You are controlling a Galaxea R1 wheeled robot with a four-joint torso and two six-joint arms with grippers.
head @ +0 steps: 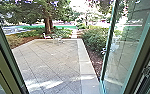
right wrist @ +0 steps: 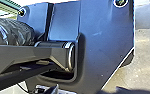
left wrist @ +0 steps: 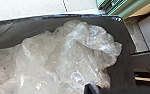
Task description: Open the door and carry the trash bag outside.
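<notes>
Crumpled, see-through plastic of the trash bag [left wrist: 73,57] spreads large in the left wrist view, against a dark surface. The dark tip of my left gripper [left wrist: 91,88] touches or overlaps the plastic; whether it grips it is unclear. In the right wrist view, a small part of my right gripper [right wrist: 52,89] appears, with no bag plastic plainly at it. The glass door [head: 123,47] stands open at the right of the head view, and the doorway gives onto the yard.
A door frame post [head: 6,50] rises close on the left. Outside lies a paved patio [head: 51,62] with a pale border [head: 84,62]. Chairs and a table [head: 56,39] stand at its far end, shrubs [head: 94,40] to the right, and a tree trunk [head: 48,22] beyond.
</notes>
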